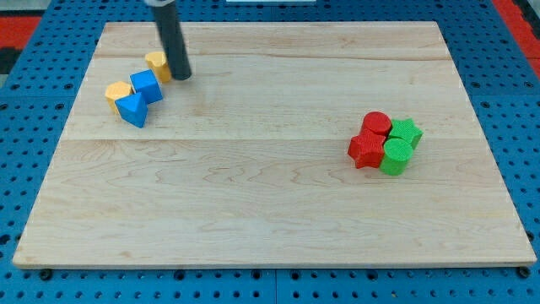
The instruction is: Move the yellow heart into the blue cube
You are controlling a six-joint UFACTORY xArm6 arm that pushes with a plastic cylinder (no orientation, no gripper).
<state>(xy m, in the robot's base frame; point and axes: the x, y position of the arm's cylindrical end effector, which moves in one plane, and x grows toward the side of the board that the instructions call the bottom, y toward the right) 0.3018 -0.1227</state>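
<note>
A yellow block [157,63], which looks like the heart, lies at the view's upper left, just above and right of the blue cube [146,86] and close to or touching it. My tip [181,75] stands right beside this yellow block, on its right side. A second yellow block [118,91] sits against the cube's left. A blue wedge-like block [132,111] lies just below the cube.
On the view's right is a tight cluster: a red cylinder [376,124], a green star [406,132], a red star-like block [366,150] and a green cylinder [396,156]. The wooden board [270,211] ends in blue pegboard on all sides.
</note>
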